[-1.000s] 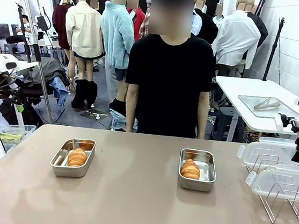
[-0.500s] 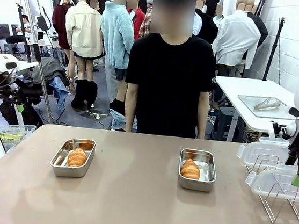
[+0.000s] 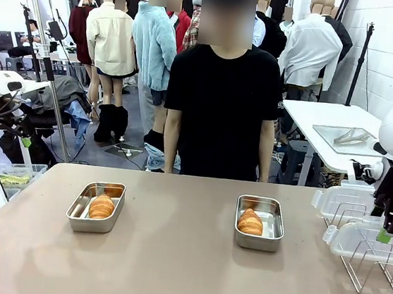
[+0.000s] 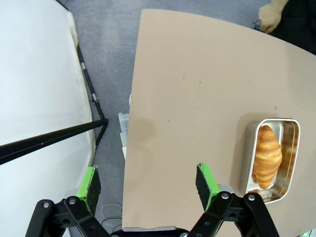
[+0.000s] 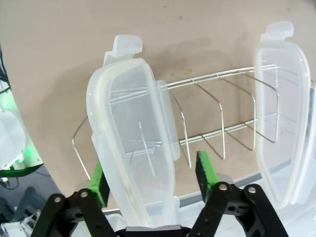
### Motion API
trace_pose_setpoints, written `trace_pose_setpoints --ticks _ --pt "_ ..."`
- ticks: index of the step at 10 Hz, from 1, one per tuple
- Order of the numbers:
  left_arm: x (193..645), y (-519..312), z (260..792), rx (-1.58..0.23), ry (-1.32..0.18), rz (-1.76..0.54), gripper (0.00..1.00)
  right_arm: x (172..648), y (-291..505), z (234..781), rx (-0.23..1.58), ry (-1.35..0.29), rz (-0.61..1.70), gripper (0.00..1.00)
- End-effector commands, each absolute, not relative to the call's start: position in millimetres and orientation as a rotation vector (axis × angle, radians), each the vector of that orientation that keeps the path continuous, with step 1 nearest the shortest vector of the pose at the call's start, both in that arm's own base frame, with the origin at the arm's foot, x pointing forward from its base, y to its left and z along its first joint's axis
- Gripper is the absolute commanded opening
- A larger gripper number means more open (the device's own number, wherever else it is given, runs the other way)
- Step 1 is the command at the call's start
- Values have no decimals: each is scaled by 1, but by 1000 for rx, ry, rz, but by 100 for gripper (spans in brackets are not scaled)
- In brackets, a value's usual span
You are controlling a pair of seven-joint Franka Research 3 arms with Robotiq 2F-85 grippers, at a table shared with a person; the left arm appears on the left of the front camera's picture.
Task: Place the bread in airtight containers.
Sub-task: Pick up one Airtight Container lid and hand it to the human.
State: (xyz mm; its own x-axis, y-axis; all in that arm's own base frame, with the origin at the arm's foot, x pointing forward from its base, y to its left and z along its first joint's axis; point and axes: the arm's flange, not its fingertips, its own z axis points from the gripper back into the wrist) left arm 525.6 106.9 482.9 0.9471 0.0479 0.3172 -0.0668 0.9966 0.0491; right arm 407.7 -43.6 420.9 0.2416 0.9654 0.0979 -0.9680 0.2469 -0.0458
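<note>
Across the plain beige tabletop [image 3: 167,278] we count two small rectangular shiny steel tins with rounded corners, set well apart: the left tin [image 3: 92,228] toward the robot's left and the right tin [image 3: 257,243] just right of the middle, both uncovered. Each holds exactly one golden-brown, ridged, croissant-shaped roll lying on its floor, the left roll [image 3: 101,206] and the right roll [image 3: 250,221], so we count two rolls in all, one per tin. Two clear plastic snap-on lids with whitish rims stand on edge in one thin wire rack [image 3: 375,275] at the table's right end. The near lid [image 3: 363,240] and the far lid [image 3: 337,204] sit in separate slots, apart from each other. We see the right gripper [image 3: 388,231] down at the near lid. From its wrist camera its fingers are spread, one on each side of that lid, with a clear gap between one green pad [image 5: 204,170] and the lid's rim. The other pad sits against or behind the plastic, and we cannot tell whether it touches. The left gripper [image 4: 148,181] hangs above the table's left edge with its fingers spread wide and nothing between them; its camera takes in the left tin with its roll. One person in a black T-shirt [image 3: 222,107] stands at the far side.
</note>
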Motion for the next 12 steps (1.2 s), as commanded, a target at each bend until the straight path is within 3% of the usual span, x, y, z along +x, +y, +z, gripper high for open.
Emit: trace_pose_setpoints --ticks 1,3,4,12 --pt "525 106 485 77 -322 67 100 411 -42 418 0 -98 1312 46" --pt "525 106 485 77 -322 67 100 412 -41 418 8 -98 1315 7" --pt "525 106 485 77 -322 67 100 413 -41 418 11 -97 1315 0" --pt "525 106 485 77 -322 67 100 409 -44 419 28 -110 1321 0"
